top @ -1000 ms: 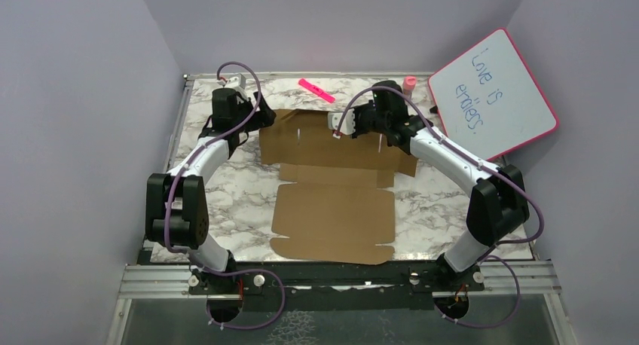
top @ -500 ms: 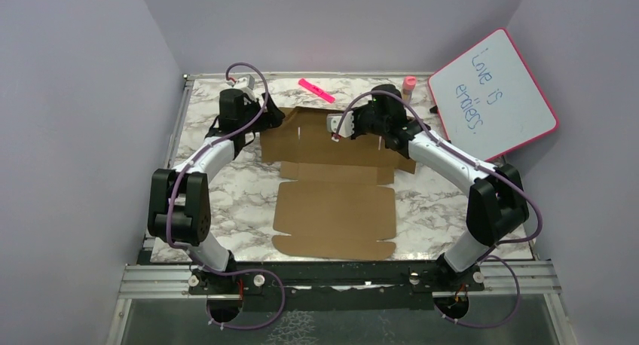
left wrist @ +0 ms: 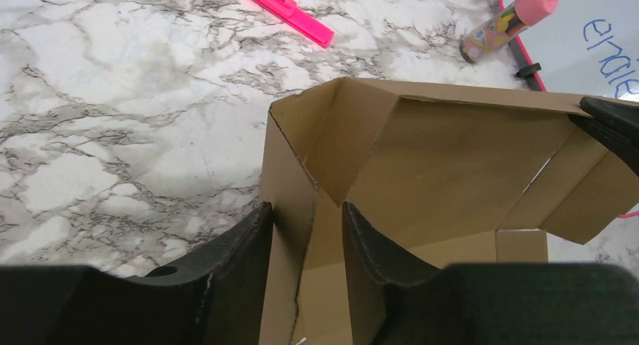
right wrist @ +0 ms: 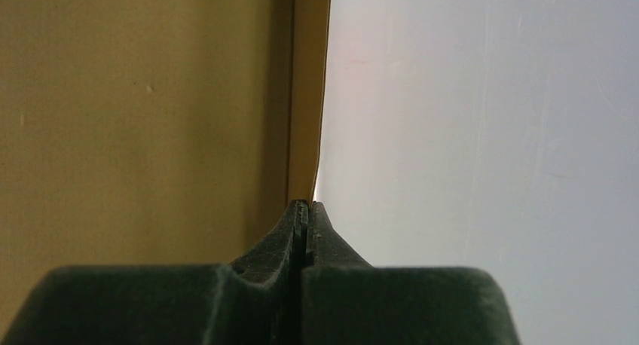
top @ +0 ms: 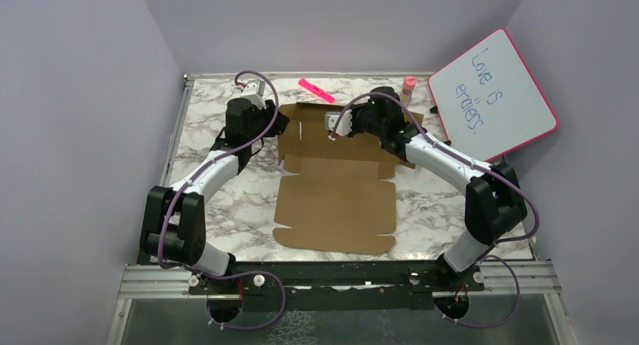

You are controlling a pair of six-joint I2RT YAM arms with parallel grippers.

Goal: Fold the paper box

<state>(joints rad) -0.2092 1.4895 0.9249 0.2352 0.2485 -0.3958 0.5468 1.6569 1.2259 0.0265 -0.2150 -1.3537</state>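
One paper box (top: pixel 335 209): unprinted brown die-cut cardboard with creases, slots and tabbed flap edges, set mid-worktop (top: pixel 249 209). Long axis running from the near edge toward the back wall. Near panel lying flat, its tabbed edge toward the arm bases. Far end standing up as a back wall with angled corner flaps. Two pairs of jaws, both at the far end. Left jaws apart, astride the upright left side wall, cardboard standing in the gap between them. Right jaws together, clamped on the thin top edge of the back wall near its right corner. Beyond the far edge: one pink highlighter (top: pixel 316 90) lying flat, one small bottle (top: pixel 409 85) with a pink cap, and one pink-framed whiteboard (top: pixel 493 96) with blue handwriting, tilted at the far right corner.
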